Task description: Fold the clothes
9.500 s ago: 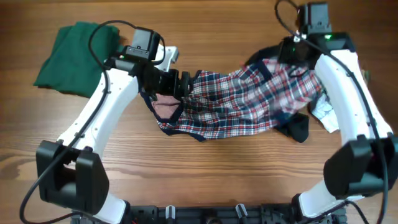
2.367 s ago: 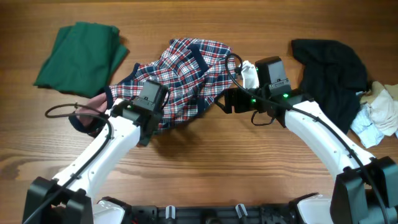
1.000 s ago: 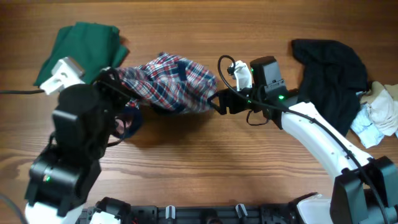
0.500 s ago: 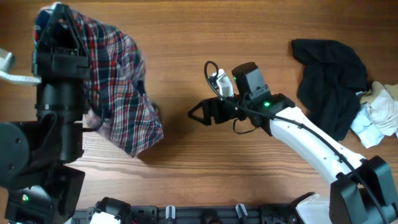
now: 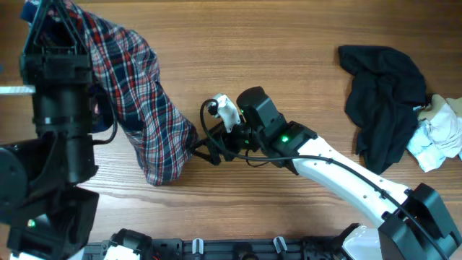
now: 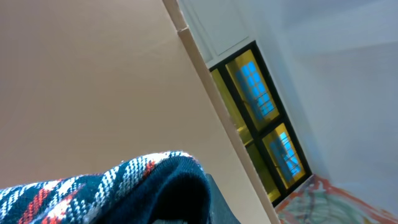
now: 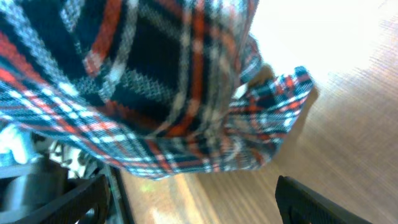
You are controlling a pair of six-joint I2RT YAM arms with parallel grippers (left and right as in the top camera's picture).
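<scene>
A big, soft, red, navy and white plaid garment (image 5: 141,94) hung in the air at about 9 to 10 o'clock in the view from above. Its top end was up at the left gripper (image 5: 49,16), which was closed tight on it, high over the brown wooden desk (image 5: 289,43). The cloth dropped down from there to about 8 o'clock. I could not tell if its bottom edge touched the desk. The left wrist view showed only a rolled bit of the plaid garment (image 6: 124,180) at its bottom edge.

The right gripper (image 5: 202,148) was near the middle of the desk and pointed to 9 o'clock. Its jaws were spread wide and had hold of nothing. The low edge of the plaid garment hung just in front of it. In the right wrist view the cloth filled the top, and the dark fingers (image 7: 323,202) stood far apart below it.

A floppy black cloth garment (image 5: 379,87) lay crumpled at 2 o'clock. Just beside it, at 3 o'clock, lay a small beige cloth (image 5: 440,108) and a pale crumpled cloth (image 5: 433,148).
</scene>
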